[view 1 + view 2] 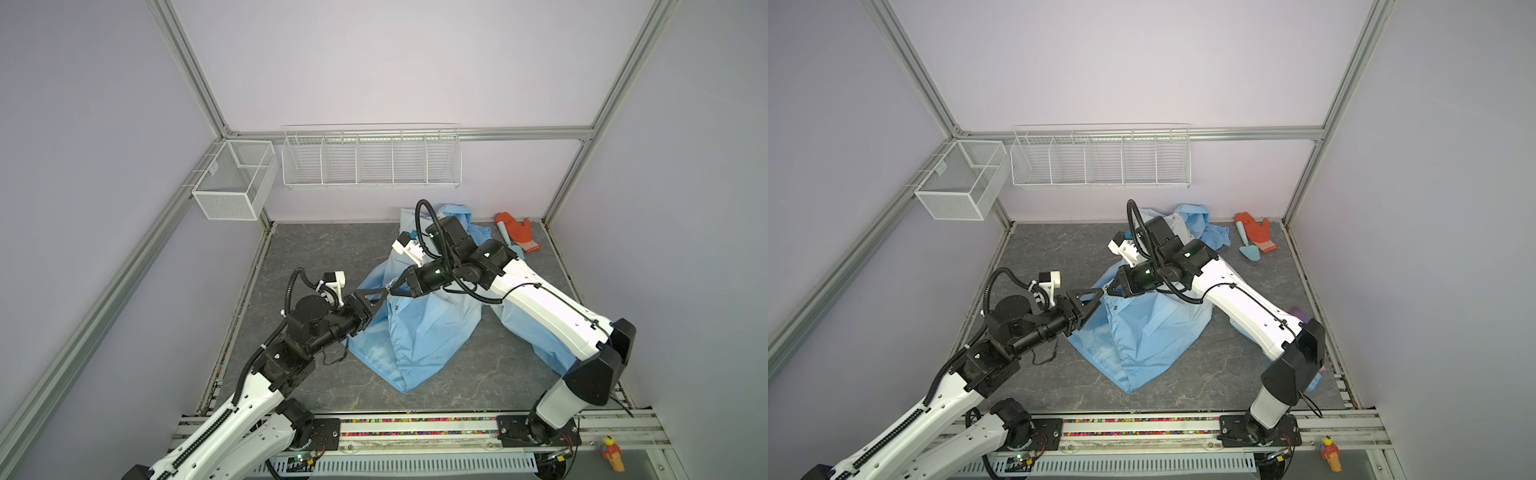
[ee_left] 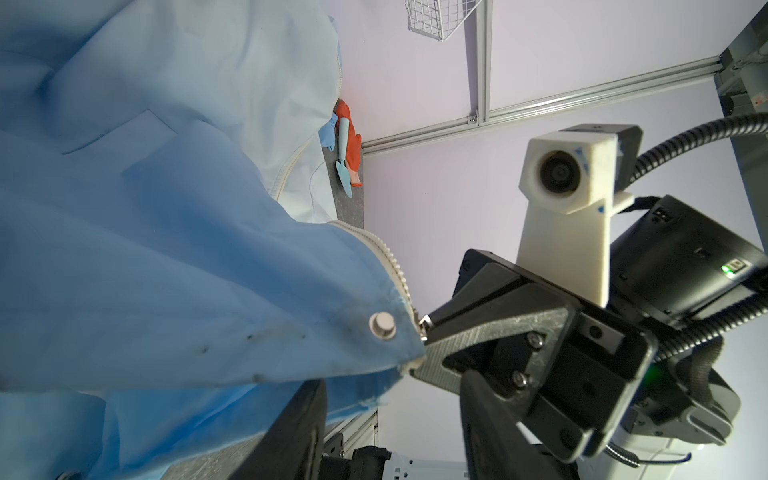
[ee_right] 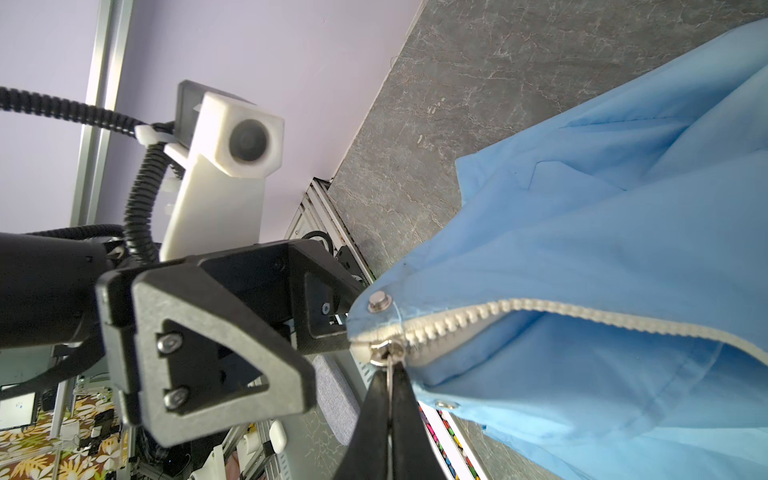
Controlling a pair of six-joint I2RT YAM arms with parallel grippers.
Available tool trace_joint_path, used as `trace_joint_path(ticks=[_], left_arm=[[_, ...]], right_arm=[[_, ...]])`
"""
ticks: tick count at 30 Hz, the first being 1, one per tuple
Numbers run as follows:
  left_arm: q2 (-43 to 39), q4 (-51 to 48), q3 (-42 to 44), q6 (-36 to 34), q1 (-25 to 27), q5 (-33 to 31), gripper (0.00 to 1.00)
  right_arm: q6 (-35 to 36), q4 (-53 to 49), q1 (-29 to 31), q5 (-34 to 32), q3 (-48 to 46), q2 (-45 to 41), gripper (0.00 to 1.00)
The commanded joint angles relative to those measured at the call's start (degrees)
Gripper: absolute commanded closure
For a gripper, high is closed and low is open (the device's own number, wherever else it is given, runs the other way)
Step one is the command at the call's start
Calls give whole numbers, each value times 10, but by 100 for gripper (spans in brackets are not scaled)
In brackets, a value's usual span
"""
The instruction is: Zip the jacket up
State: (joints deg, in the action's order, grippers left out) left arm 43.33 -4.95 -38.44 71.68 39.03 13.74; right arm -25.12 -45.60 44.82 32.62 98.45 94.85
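Observation:
The light-blue jacket lies crumpled on the grey table, with one front corner lifted between the two arms. My right gripper is shut on the metal pull of the zipper slider, at the bottom end of the white zipper. From there the two zipper rows spread apart. My left gripper faces it with its jaws apart. The jacket corner with a snap button lies just in front of the fingertips.
An orange glove and a light-blue scoop lie at the back right of the table. A wire rack and a mesh basket hang on the walls. A small toy figure stands at the front right.

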Motion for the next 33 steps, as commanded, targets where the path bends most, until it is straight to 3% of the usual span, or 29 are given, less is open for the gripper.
trace_joint_path(ticks=[1,10,21,33], left_arm=[[9,48,17,-11,3,4,50],[13,96,43,3,3,15,58],[17,79,48,7,3,14,100],[-36,-21,61,9,4,-15,100]], right_arm=[[-17,24,1,28,-3,11,93],[-43,49,-7,48,-8,15,93],[-43,46,-16,56,-14,15,93],[18,-29,-36,2,-11,14,93]])
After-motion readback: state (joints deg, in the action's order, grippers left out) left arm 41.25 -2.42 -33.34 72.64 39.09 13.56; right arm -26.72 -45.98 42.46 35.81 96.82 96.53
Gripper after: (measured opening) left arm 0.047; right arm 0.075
